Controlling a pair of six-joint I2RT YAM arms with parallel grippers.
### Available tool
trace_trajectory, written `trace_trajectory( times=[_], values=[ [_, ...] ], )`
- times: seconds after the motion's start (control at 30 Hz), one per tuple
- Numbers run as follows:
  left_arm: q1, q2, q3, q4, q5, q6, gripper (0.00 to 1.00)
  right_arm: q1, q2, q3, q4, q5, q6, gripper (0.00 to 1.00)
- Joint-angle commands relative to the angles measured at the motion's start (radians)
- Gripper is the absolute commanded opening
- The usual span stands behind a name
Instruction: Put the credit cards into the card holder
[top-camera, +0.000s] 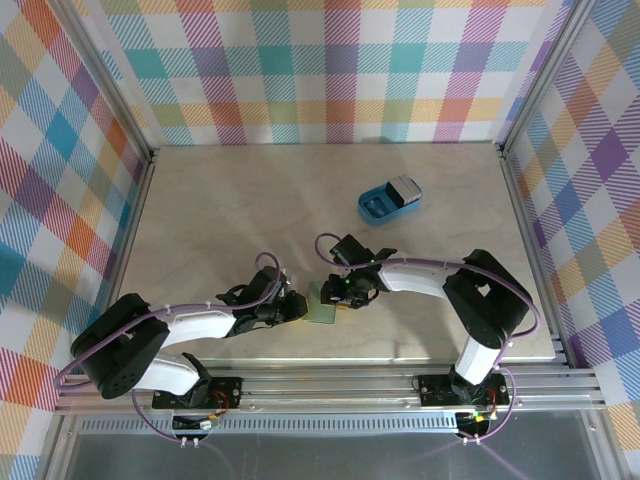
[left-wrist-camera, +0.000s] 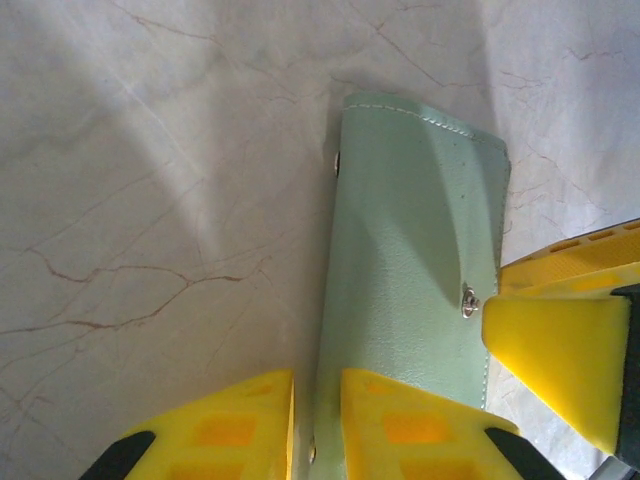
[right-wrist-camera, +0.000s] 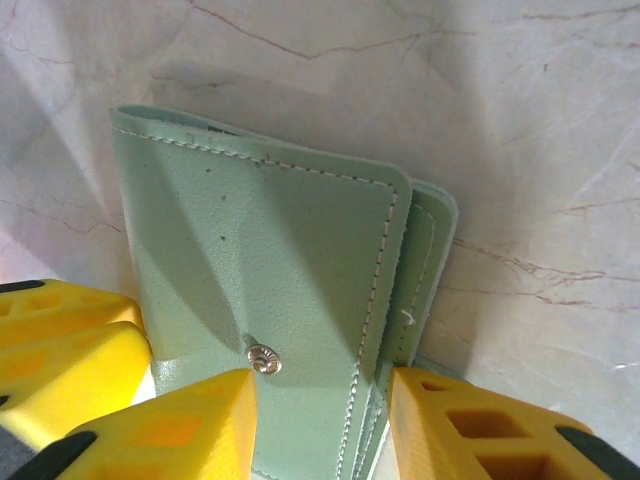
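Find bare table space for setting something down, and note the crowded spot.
Free: the left half of the table, beyond the left arm; the far strip behind the blue tray. Crowded: near centre, where the left claw and right claw meet at the card holder.

Sage green colours the card holder (right-wrist-camera: 270, 250), with pale stitching along its edges and a silver snap (right-wrist-camera: 263, 360). The table (top-camera: 220, 200) is cream, veined in reddish brown like marble. The left gripper (left-wrist-camera: 317, 425) and right gripper (right-wrist-camera: 320, 425) have bright yellow jaws. The left arm (top-camera: 190, 325) and right arm (top-camera: 420, 280) are black and white, with purple cables (top-camera: 420, 263). The tray (top-camera: 378, 210) is bright blue. The walls (top-camera: 330, 70) wear a pastel plaid of teal, orange, yellow, purple and pink, and the frame rail (top-camera: 330, 385) is silver.
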Motion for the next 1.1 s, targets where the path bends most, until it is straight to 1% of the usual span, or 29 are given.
trace_trajectory(
  times=[0.0, 0.33, 0.43, 0.8, 1.07],
  values=[
    [-0.006, 0.018, -0.014, 0.03, 0.009, -0.013, 0.19, 0.005, 0.032, 0.004, 0.043, -0.038, 0.012, 0.39],
    [-0.007, 0.041, -0.009, 0.05, 0.014, -0.012, 0.18, 0.004, -0.018, -0.018, 0.125, -0.094, -0.008, 0.31],
    [-0.007, 0.055, 0.005, 0.049, 0.022, -0.006, 0.18, 0.004, -0.036, -0.027, 0.149, -0.106, -0.01, 0.27],
    [-0.008, 0.09, 0.041, 0.067, 0.033, 0.004, 0.17, 0.004, -0.121, -0.037, 0.17, -0.09, -0.024, 0.25],
    [-0.01, 0.07, 0.042, 0.074, 0.023, 0.0, 0.17, 0.004, -0.119, -0.027, 0.135, -0.08, -0.032, 0.15]
  ],
)
